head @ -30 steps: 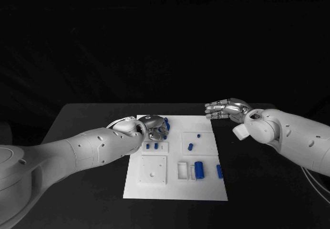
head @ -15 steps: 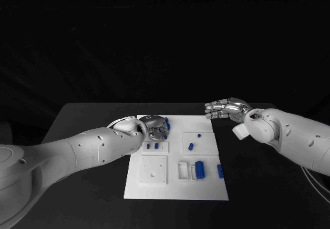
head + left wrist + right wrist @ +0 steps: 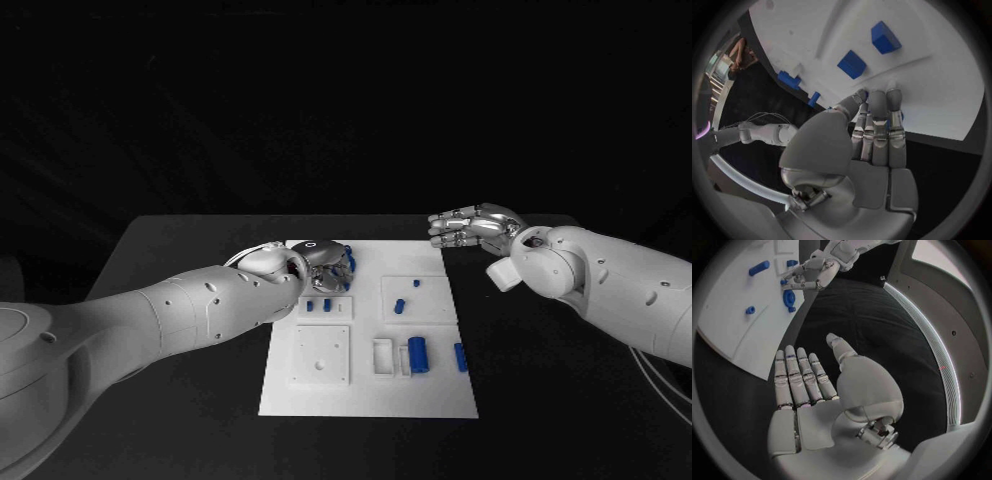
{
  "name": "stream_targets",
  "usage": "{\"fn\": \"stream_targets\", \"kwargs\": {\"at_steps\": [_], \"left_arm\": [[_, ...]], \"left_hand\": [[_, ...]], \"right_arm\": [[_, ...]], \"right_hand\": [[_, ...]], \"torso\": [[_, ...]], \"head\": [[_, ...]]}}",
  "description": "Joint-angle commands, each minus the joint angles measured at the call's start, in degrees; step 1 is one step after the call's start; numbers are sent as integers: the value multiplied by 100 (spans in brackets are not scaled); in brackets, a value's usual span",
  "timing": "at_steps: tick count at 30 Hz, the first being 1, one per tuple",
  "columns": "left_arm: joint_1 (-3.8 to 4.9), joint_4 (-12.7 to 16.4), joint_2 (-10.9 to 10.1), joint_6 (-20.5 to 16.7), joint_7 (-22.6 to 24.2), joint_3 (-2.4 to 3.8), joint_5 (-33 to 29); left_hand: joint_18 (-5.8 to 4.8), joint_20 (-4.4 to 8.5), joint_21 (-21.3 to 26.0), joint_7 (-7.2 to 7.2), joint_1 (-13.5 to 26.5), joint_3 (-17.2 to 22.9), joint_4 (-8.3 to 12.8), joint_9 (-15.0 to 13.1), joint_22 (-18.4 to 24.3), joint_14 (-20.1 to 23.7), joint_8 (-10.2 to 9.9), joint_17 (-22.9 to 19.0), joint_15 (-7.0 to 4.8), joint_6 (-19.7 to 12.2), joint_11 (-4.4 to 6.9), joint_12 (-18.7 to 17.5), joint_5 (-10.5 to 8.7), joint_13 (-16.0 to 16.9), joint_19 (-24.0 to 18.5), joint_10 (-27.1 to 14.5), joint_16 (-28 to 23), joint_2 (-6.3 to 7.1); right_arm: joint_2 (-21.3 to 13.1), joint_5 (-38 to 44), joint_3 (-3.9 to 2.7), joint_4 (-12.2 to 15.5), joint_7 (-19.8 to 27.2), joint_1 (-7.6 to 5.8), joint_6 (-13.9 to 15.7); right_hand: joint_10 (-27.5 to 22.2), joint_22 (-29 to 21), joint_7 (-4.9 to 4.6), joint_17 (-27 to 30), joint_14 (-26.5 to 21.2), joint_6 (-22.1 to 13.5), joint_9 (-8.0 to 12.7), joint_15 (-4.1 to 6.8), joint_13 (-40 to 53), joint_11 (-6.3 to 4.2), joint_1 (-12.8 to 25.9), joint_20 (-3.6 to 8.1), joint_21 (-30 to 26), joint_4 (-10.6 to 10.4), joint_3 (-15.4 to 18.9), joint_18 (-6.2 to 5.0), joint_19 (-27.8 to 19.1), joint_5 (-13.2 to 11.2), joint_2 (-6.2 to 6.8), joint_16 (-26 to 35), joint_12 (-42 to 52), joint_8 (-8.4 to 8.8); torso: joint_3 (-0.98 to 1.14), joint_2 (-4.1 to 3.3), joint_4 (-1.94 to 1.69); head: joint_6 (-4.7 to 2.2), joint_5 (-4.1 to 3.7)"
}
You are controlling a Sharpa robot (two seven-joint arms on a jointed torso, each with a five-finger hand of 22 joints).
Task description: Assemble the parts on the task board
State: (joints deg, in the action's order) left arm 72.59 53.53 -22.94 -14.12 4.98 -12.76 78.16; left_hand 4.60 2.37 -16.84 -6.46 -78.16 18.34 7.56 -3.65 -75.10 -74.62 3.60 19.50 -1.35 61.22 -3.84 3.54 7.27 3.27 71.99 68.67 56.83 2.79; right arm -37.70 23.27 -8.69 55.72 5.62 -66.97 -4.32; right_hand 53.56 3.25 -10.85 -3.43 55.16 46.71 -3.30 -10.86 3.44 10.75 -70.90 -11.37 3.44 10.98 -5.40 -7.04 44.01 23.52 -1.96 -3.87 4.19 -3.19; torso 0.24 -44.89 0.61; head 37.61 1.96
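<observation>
Nearest me, blue parts [image 3: 417, 353] lie on the task board [image 3: 369, 400]. Farther, my left hand [image 3: 325, 262] presses fingertips [image 3: 893, 95] together onto its far-left corner; grip uncertain. My right hand [image 3: 469, 226] waits empty, fingers apart, beyond the far-right corner.

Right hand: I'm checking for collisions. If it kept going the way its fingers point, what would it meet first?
Probably the task board: the right hand points toward its far edge, over bare table; height is unclear.
</observation>
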Motion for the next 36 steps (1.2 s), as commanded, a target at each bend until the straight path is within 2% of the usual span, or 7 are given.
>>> {"fn": "stream_targets", "kwargs": {"at_steps": [1, 5, 13, 24, 27, 33, 36], "left_arm": [[-122, 48, 55, 487, 21, -59, -24], [-123, 49, 61, 484, 30, -59, 0], [-123, 44, 62, 461, 17, -59, 62], [-123, 58, 57, 433, 38, -59, 94], [-123, 60, 49, 414, 60, -58, 67], [-123, 79, 9, 284, 92, -57, -16], [-123, 97, -15, 200, 104, -55, -91]], "left_hand": [[106, 40, 13, -2, -17, -23, -25, 3, -95, 23, -3, 13, -37, 63, 7, -14, -29, 11, 19, 61, 53, -74], [96, 53, -11, 5, -36, -41, -9, 3, -101, 18, -3, 27, -48, 141, 28, -14, -22, 11, 20, 139, 99, -115], [89, 64, -98, 23, -60, -104, 0, 3, -101, -14, -6, 95, -51, 307, 76, -12, -5, 13, 16, 341, 293, -299], [108, 50, -135, 16, -38, -79, -9, 2, -99, 7, -2, 98, -40, 282, 67, -12, 40, 13, -9, 325, 365, -351], [98, 49, -123, 54, 92, -110, -135, 0, -75, -8, -2, 91, -49, 349, 85, -14, 17, 13, 11, 365, 374, -416], [88, 63, -93, 59, 76, -98, -133, 0, -64, -18, -2, 79, -58, 378, 92, -14, 51, 13, 40, 382, 377, -424], [89, 65, -83, 55, 71, -87, -121, 1, -68, -18, -4, 75, -58, 372, 90, -15, 62, 13, 48, 376, 378, -417]], "right_arm": [[5, 46, -3, 14, 71, 2, -28], [4, 55, -3, 14, 72, 2, -29], [0, 62, -3, 16, 70, 2, -32], [-2, 66, -3, 20, 69, 1, -24], [-7, 68, -3, 23, 68, 1, -23], [-11, 75, -3, 29, 66, 1, -21], [-12, 81, -3, 27, 66, 1, -18]], "right_hand": [[2, 1, 6, -6, -2, 4, -6, 7, -8, 9, 26, 14, -4, -9, -13, 21, -19, 17, 1, 11, -11, -8], [2, 1, 6, -6, -2, 4, -6, 7, -8, 9, 26, 14, -4, -9, -13, 21, -19, 17, 1, 11, -11, -8], [2, 1, 6, -6, -2, 4, -6, 7, -8, 9, 26, 14, -4, -9, -13, 21, -19, 17, 1, 11, -11, -8], [2, 1, 6, -6, -2, 4, -6, 7, -8, 9, 26, 14, -4, -9, -13, 21, -19, 17, 1, 11, -11, -8], [2, 1, 6, -6, -2, 4, -6, 7, -8, 9, 26, 14, -4, -9, -13, 21, -19, 17, 1, 11, -11, -8], [2, 1, 6, -6, -2, 4, -6, 7, -8, 9, 26, 14, -4, -9, -13, 21, -19, 17, 1, 11, -11, -8], [2, 1, 6, -6, -2, 4, -6, 7, -8, 9, 26, 14, -4, -9, -13, 21, -19, 17, 1, 11, -11, -8]], "torso": [[2, 2, -1], [4, -1, 1], [4, -1, -2], [1, 2, -3], [3, -1, -8], [-6, -1, -2], [-2, 1, -1]], "head": [[0, -2], [6, -6], [5, -14], [1, -6], [-3, -3], [2, -5], [-3, -1]]}}
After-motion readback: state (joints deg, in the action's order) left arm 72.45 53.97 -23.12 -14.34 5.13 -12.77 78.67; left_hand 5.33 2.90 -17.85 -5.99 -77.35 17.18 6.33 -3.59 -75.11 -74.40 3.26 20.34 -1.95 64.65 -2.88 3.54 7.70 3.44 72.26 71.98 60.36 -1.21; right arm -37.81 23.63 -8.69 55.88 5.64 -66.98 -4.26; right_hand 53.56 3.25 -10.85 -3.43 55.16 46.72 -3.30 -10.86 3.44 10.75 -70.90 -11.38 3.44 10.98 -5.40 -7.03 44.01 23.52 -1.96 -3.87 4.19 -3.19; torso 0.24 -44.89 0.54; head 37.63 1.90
